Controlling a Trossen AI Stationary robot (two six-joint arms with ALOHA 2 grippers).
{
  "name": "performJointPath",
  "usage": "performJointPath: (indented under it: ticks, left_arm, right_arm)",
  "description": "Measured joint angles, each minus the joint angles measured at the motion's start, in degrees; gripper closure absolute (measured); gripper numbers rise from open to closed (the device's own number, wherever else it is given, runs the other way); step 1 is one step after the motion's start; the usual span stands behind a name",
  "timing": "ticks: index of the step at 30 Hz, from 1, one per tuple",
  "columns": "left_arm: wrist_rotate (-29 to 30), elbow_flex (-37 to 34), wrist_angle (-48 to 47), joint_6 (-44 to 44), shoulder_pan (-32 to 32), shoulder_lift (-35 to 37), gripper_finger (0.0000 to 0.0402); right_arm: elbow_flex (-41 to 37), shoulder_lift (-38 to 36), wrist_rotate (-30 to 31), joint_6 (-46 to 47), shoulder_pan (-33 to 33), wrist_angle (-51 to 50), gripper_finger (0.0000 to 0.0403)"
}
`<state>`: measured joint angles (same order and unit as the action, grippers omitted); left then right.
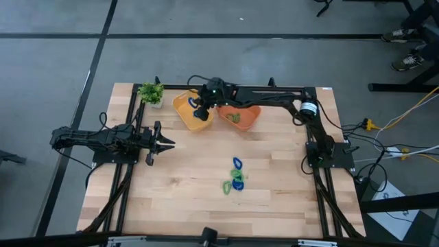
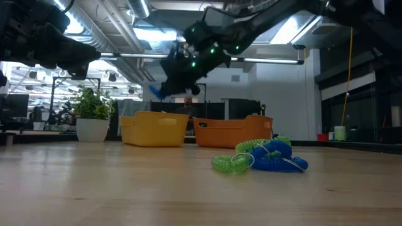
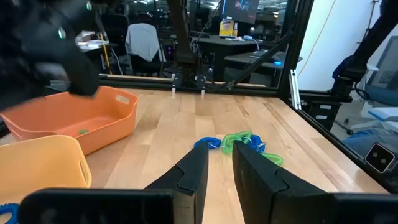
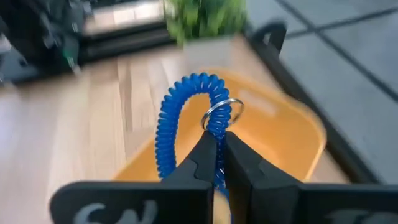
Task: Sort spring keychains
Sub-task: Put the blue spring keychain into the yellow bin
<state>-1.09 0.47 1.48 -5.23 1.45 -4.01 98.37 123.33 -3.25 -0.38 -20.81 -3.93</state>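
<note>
A pile of blue and green spring keychains (image 1: 236, 177) lies on the table near its middle, also seen in the low view (image 2: 260, 157) and in the left wrist view (image 3: 239, 144). My right gripper (image 1: 199, 110) hangs over the yellow tray (image 1: 186, 115), shut on a blue keychain (image 4: 186, 118). A green keychain (image 1: 234, 118) lies in the orange tray (image 1: 248, 115). My left gripper (image 1: 164, 143) waits open at the table's left, pointing toward the pile. My right gripper pinches the blue keychain between its two fingers (image 4: 202, 158), on the coil just below its metal ring (image 4: 222, 112). The fingers slant down and out to the left. The keychain is lifted clear over the yellow tray (image 4: 273, 134), and its coil arches out beyond the fingertips.
A potted plant (image 1: 151, 92) stands at the far left corner beside the yellow tray. The two trays sit side by side along the far edge. Black frame rails run along the table's sides. Bare wood lies between the pile and the trays.
</note>
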Motion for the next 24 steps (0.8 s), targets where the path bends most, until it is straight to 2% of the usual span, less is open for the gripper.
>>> performJointPath:
  ticks: [9, 20, 24]
  left_arm:
    - [0.0, 0.0, 0.0, 0.0, 0.0, 0.0, 0.0333]
    - [0.0, 0.0, 0.0, 0.0, 0.0, 0.0, 0.0334]
    - [0.0, 0.0, 0.0, 0.0, 0.0, 0.0, 0.0332]
  right_arm:
    - [0.0, 1.8, 0.1, -0.9, -0.5, -4.0, 0.038]
    - [0.0, 1.8, 0.6, -3.3, -0.1, -4.7, 0.0283]
    - [3.0, 1.8, 0.6, -2.9, -0.1, -9.2, 0.0262]
